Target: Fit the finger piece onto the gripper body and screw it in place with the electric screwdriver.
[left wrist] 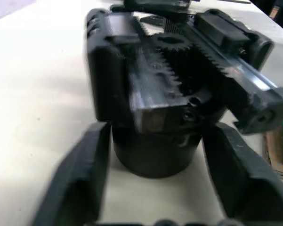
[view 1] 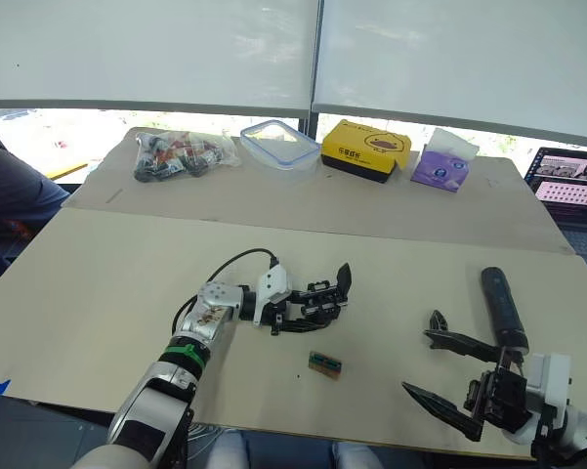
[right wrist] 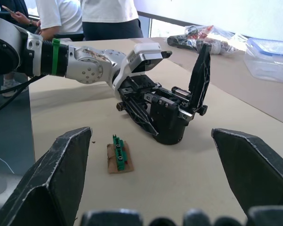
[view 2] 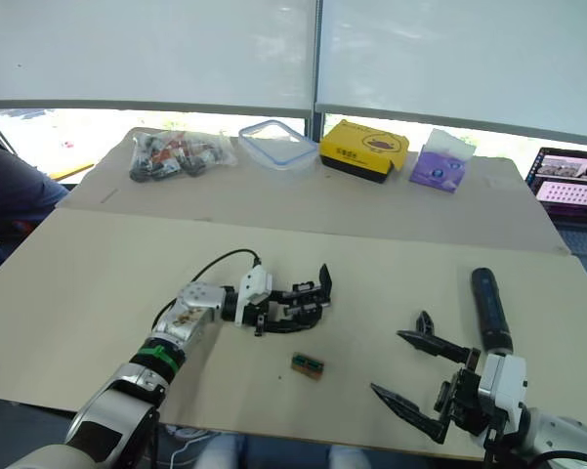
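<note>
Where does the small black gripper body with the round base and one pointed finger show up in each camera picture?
Left eye view: gripper body at table centre, at the left gripper.
Right eye view: centre, same spot.
Left wrist view: close up, round base between the gripper's fingers.
Right wrist view: middle, finger pointing up.
Shared landmark: small green-brown block just in front of it.

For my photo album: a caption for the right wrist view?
Left gripper clasps the gripper body beside a small green block.

Left gripper (view 1: 298,315) reaches forward, low over the table; right gripper (view 1: 432,365) spread wide.
</note>
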Tool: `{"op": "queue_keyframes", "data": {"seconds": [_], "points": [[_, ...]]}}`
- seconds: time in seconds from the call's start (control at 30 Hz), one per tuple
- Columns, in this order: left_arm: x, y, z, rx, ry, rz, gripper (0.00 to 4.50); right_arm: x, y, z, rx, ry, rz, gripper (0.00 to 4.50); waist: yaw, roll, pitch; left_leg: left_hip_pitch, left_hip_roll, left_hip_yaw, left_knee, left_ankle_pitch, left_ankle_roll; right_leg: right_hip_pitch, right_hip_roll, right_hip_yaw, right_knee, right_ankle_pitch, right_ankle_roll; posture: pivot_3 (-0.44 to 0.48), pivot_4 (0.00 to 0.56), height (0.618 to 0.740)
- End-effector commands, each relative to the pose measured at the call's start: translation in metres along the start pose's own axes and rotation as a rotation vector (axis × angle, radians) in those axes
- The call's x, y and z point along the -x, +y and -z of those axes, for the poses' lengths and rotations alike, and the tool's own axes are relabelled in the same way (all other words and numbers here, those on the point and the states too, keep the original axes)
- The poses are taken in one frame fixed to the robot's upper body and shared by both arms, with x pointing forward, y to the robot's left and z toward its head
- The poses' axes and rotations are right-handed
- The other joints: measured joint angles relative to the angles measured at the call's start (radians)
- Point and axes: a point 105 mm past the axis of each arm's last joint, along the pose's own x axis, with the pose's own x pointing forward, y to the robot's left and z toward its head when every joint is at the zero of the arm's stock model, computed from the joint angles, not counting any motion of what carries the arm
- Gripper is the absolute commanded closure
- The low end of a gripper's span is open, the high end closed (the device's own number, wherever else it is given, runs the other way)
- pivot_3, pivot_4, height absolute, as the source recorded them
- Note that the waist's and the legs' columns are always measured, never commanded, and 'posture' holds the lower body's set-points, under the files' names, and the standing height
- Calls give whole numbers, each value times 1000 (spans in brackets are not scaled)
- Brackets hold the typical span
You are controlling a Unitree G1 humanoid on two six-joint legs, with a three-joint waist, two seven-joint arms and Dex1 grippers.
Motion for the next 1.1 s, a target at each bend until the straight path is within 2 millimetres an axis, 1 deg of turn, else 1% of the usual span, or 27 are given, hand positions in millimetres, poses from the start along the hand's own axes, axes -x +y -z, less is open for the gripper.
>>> {"op": "queue_keyframes", "data": {"seconds": [0.03, 0.13, 0.2, 0.3, 0.43, 0.57, 0.67, 0.8, 0.83, 0.9, 0.93, 1.1], "points": [[-5, -1, -25, -43, -121, -62, 2224, -3, 2, -7, 29, -23, -16, 0, 0, 0, 0, 0, 0, 0, 0, 0, 0, 0, 0, 0, 0, 0, 0, 0, 150, 740], [-2, -7, -30, -69, -122, -125, 2224, -4, 1, -7, 31, -23, -18, 0, 0, 0, 0, 0, 0, 0, 0, 0, 0, 0, 0, 0, 0, 0, 0, 0, 150, 740], [0, -11, -30, -98, -92, -206, 2224, -3, 0, -7, 31, -23, -20, 0, -1, 0, 0, 0, 0, 0, -1, 0, 0, 0, 0, 0, 0, 0, 0, 0, 150, 740], [4, -9, -34, -32, -102, -378, 2224, -3, 0, -7, 28, -22, -32, 0, -1, 0, 0, 0, 0, 0, 0, 0, 0, 0, 0, 0, 0, 0, 0, 0, 150, 740], [4, -13, -30, 14, -56, -504, 2224, 3, -2, -7, 26, -1, -53, 0, 0, 0, 0, 0, 0, 0, 0, 0, 0, 0, 0, 0, 0, 0, 0, 0, 150, 740], [0, -18, -28, 58, -57, -534, 2224, 4, -3, -7, 21, 3, -70, 0, 0, 0, 0, 0, 0, 0, 0, -1, -1, -1, 0, 0, 0, 0, 0, 0, 150, 740], [-4, -24, -24, 109, -52, -504, 2224, 3, -3, -7, 17, 3, -80, 0, -1, 0, 0, 0, 0, 0, 0, -3, -4, -1, 0, 0, 0, 0, 0, 0, 150, 740], [1, -24, -16, 120, -21, -501, 2224, 3, -3, -7, 15, 5, -85, 0, -1, 0, 0, 0, 0, 0, 0, -3, -5, -1, 0, 0, 0, 0, 0, 0, 150, 740], [5, -23, -15, 126, -19, -505, 1159, 3, -3, -7, 15, 5, -86, 0, -1, 0, 0, 0, 0, 0, 0, -3, -5, -1, 0, 0, 0, 0, 0, 0, 150, 740], [13, -22, -14, 128, -19, -498, 220, 3, -5, -8, 13, 2, -73, 0, -2, 0, 0, 0, 0, 0, 0, -3, -5, -1, 0, 0, 0, 0, 0, 0, 150, 740], [17, -21, -13, 116, -16, -501, 31, 3, -7, -8, 12, 1, -66, 0, -4, 0, 0, 0, 0, 0, 0, -3, -5, -1, 0, 0, 0, 0, 0, 0, 150, 740], [37, -17, -10, 69, 13, -426, 31, 3, -7, -7, 15, 7, -66, 0, -2, 1, 0, 0, 0, 0, 0, -3, -5, -1, 0, 0, 0, 0, 0, 0, 150, 740]]}}
